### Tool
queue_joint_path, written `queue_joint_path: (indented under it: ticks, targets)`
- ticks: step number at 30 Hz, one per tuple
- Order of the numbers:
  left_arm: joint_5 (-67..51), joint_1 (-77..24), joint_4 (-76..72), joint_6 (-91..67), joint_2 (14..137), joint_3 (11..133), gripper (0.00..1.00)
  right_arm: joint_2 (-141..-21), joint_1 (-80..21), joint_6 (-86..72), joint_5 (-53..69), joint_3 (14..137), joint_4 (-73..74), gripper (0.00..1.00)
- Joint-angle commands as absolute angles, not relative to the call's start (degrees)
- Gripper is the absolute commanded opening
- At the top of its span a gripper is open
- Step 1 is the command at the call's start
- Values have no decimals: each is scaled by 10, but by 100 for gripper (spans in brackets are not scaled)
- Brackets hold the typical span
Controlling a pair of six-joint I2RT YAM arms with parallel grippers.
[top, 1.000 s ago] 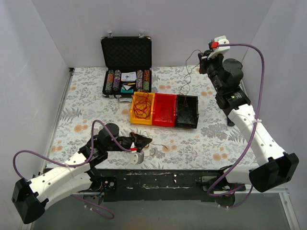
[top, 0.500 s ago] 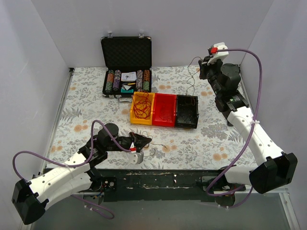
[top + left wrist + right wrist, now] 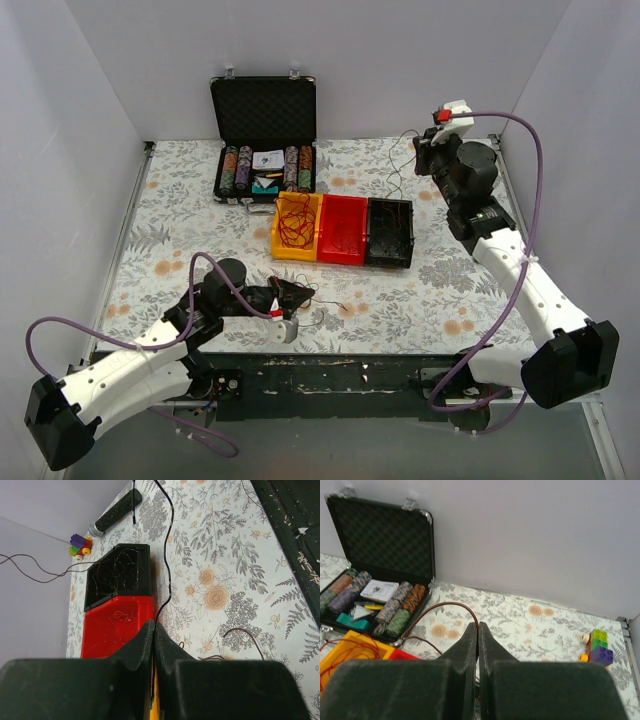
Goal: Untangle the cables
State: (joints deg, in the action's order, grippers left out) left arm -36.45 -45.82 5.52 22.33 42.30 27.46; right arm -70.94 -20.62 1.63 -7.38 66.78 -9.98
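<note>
The cables are thin wires. Red ones [image 3: 294, 220] lie nested in the yellow bin [image 3: 278, 245], finer ones in the red bin [image 3: 343, 250] and the black bin [image 3: 390, 258]. Low near the front edge, my left gripper [image 3: 298, 294] is shut on a thin dark cable [image 3: 169, 565] that sticks out a short way to the right and ends in front of the red bin. My right gripper [image 3: 422, 142], raised at the back right, is shut on a brown cable [image 3: 440, 607] that arcs left from its fingertips [image 3: 478, 626] and drops toward the bins.
An open black case of poker chips [image 3: 265, 110] stands at the back behind the bins. A loose brown wire [image 3: 244, 631] curls on the floral mat near the left gripper. Toy bricks [image 3: 598, 645] sit by the back right wall. White walls close in three sides.
The right gripper has come down and slightly nearer with the brown cable, whose hanging stretch now looks shorter. The left arm has not moved.
</note>
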Motion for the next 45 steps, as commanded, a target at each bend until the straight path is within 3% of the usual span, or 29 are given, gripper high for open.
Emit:
queue_joint_path:
  ticks: [1,16,43,45]
  targets:
    - [-370,-452,41,220,411,277,0,-705,-202,-9,-89,629,-125,1]
    - [-367,-436,4,173,412,301,0,-783,-202,-88,-80,522,-106,1]
    - [-370,-424,-29,172,406,300,0,-916,-242,-122,-146,608,76,1]
    - [-370,-425,-30,173,407,300,0,-896,-245,-121,-149,619,85,15]
